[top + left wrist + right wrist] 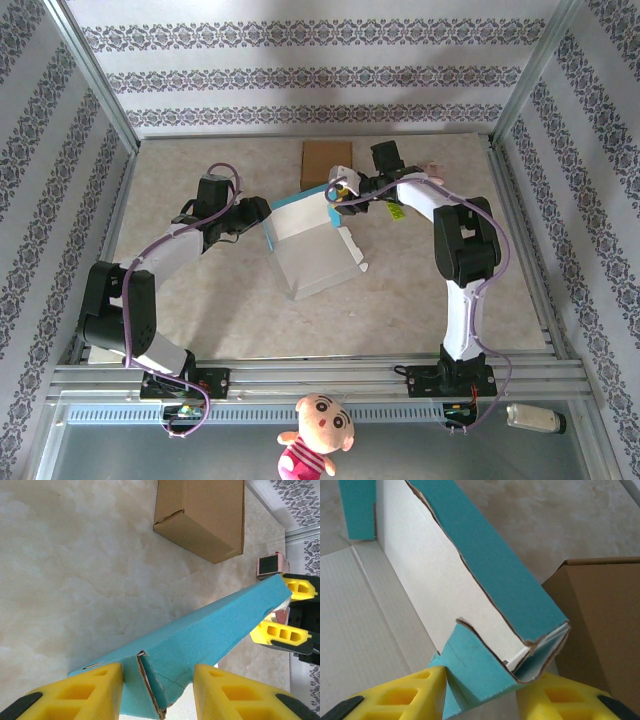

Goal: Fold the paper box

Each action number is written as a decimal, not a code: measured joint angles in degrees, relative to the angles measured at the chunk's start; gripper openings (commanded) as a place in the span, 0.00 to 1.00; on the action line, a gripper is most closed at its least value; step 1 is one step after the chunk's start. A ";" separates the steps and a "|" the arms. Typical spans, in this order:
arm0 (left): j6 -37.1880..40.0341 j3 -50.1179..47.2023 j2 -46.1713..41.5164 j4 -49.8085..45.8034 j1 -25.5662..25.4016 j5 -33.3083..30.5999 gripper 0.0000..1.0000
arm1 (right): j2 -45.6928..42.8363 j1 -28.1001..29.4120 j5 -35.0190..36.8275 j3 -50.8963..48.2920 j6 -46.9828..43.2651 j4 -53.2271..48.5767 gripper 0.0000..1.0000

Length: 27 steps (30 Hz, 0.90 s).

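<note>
Left arm [165,250]: reaches from its near-left base, elbow bent, forearm angled inward to the right.
Left pincer [157,674]: yellow fingers pressed against both sides of one end of the paper box [312,260] wall.
Right arm [455,240]: stands up from its near-right base, folded at the elbow, forearm pointing left.
Right pincer [480,675]: yellow fingers clamped on the opposite end corner.

Two-armed robot: the left arm [175,245] and right arm [458,315] have white links and black joints, with lilac cables [503,262] looped alongside and hollow-celled yellow fingers [80,692] backed in black.
</note>
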 measured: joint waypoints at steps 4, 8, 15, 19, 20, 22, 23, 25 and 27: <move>0.07 0.00 -0.02 -0.50 0.00 -0.59 0.41 | 1.11 1.29 3.48 1.70 2.47 0.63 0.31; 0.11 0.00 -0.07 -0.92 0.00 -1.05 0.41 | 1.44 2.45 7.82 2.45 4.20 1.11 0.18; 0.17 -0.70 -2.40 -1.09 -0.02 -1.05 0.57 | 1.68 5.46 16.63 3.19 6.91 2.05 0.01; 0.28 -2.97 -7.21 -0.74 -0.04 -1.97 0.68 | 1.31 7.41 19.17 2.27 8.63 4.83 0.00; 0.42 -3.43 -8.92 -0.63 -0.13 -2.60 0.70 | 0.83 7.80 19.54 1.46 9.03 5.77 0.00; 1.05 -3.72 -13.03 -0.70 -0.35 -4.35 0.72 | -1.73 8.79 20.87 -1.75 10.62 8.13 0.00; 1.51 -3.72 -15.02 -0.70 -0.39 -5.40 0.72 | -3.06 9.20 21.40 -3.23 11.61 8.94 0.00; 2.82 -3.72 -19.50 -0.90 -0.39 -8.39 0.73 | -6.88 10.16 22.32 -7.19 15.21 11.82 0.00; 4.26 -3.69 -22.93 -1.40 -0.39 -11.19 0.74 | -11.30 11.21 23.26 -11.69 19.32 15.50 0.00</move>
